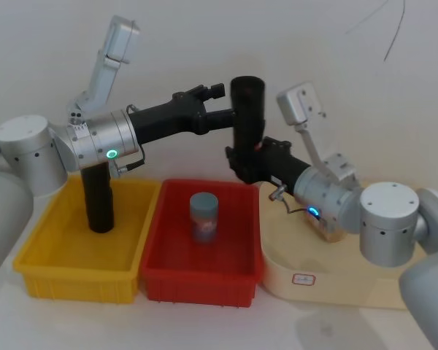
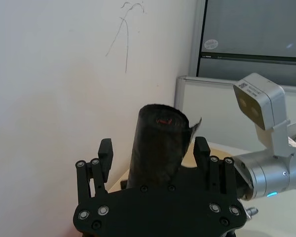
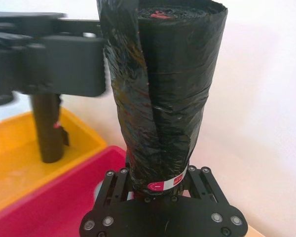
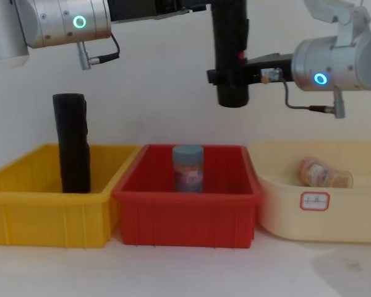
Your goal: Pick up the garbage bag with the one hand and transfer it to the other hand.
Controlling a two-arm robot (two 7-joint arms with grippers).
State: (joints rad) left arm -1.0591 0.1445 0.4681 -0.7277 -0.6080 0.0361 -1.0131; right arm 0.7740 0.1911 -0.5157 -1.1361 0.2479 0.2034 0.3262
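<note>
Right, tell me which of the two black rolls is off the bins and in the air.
The tall matte-black cylindrical roll held upright by the right gripper above the red bin; the other black roll stands in the yellow bin.

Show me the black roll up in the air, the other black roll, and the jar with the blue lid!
garbage bag (image 1: 247,109): head view, mid-body of the raised roll.
second black roll (image 4: 73,145): chest view, middle of its side, yellow bin.
blue-lidded jar (image 4: 188,170): chest view, its body, red bin.
</note>
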